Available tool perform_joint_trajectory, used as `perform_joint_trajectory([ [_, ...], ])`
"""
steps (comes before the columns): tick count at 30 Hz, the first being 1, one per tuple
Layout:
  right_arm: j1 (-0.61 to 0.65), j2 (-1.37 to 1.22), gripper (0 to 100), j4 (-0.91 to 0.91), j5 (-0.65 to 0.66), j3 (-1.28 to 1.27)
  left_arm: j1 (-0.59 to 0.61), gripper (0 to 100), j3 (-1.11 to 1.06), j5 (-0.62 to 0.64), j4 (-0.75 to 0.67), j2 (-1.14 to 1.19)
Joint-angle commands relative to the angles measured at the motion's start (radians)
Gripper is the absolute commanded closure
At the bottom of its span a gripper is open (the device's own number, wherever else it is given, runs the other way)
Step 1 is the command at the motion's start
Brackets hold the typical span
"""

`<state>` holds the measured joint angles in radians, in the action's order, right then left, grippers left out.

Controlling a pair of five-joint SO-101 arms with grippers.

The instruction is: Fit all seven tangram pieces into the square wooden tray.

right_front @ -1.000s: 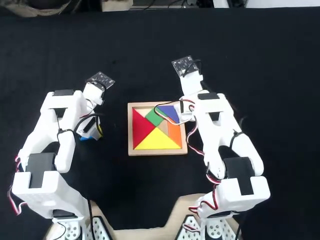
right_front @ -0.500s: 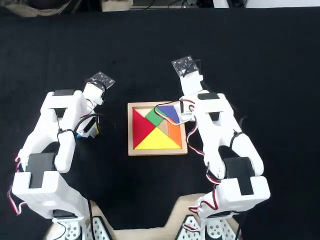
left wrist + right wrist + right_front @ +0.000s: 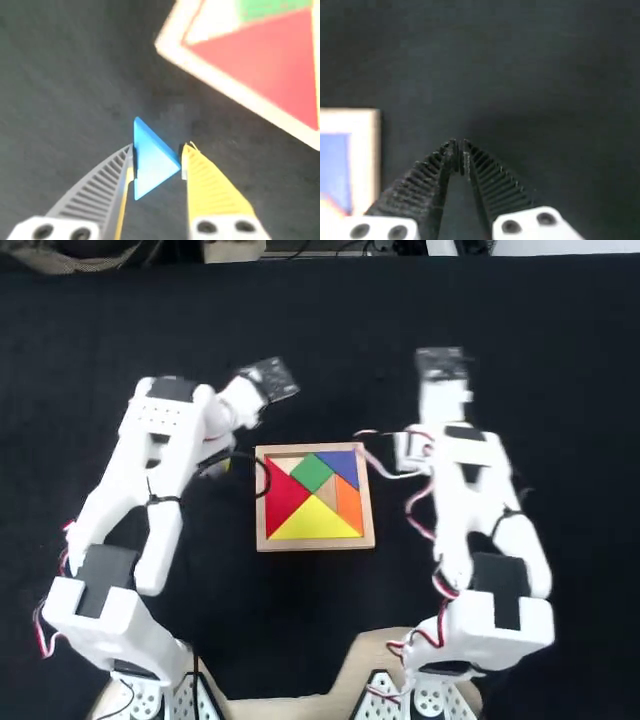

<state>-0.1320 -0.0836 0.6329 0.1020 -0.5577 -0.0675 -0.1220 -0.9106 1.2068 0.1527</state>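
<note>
The square wooden tray (image 3: 315, 543) lies in the middle of the black table. It holds a red triangle (image 3: 282, 502), a yellow triangle (image 3: 315, 523), a green square (image 3: 312, 472), a dark blue triangle (image 3: 344, 464) and an orange piece (image 3: 348, 500). Bare wood (image 3: 283, 461) shows in its far left corner. My left gripper (image 3: 158, 148) is shut on a small blue triangle (image 3: 151, 165), just off that corner of the tray (image 3: 240, 85); from above the arm covers most of this gripper (image 3: 224, 462). My right gripper (image 3: 457, 147) is shut on nothing, over the cloth beside the tray's right rim (image 3: 367, 150).
Black cloth (image 3: 520, 360) covers the whole table, with free room behind the tray and out to both sides. The two arm bases (image 3: 300, 695) stand at the near edge.
My left arm has swung right with the blue triangle, from well left of the tray up to its far left corner. My right arm has drawn off the tray to its right side.
</note>
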Motion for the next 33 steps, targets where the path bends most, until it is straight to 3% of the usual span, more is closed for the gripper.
perform_joint_trajectory([
  [1,-0.095,0.010,98.7,-0.051,-0.080,0.041,-0.096,96,0.151,-0.155,0.009,-0.032],
  [4,-0.123,0.007,98.7,-0.058,-0.109,0.045,-0.168,96,0.177,-0.233,-0.003,-0.017],
  [10,-0.152,-0.010,98.7,-0.058,-0.147,0.062,-0.266,96,0.226,-0.242,-0.063,0.127],
  [16,-0.163,-0.077,98.7,-0.026,-0.147,0.130,-0.275,96,0.275,-0.236,-0.109,0.285],
  [23,-0.160,-0.128,98.7,0.015,-0.147,0.191,-0.280,95,0.297,-0.198,-0.109,0.304],
  [27,-0.158,-0.131,98.7,0.015,-0.147,0.191,-0.277,85,0.291,-0.195,-0.110,0.313],
  [33,-0.157,-0.133,98.7,0.015,-0.147,0.191,-0.272,85,0.292,-0.193,-0.103,0.305],
])
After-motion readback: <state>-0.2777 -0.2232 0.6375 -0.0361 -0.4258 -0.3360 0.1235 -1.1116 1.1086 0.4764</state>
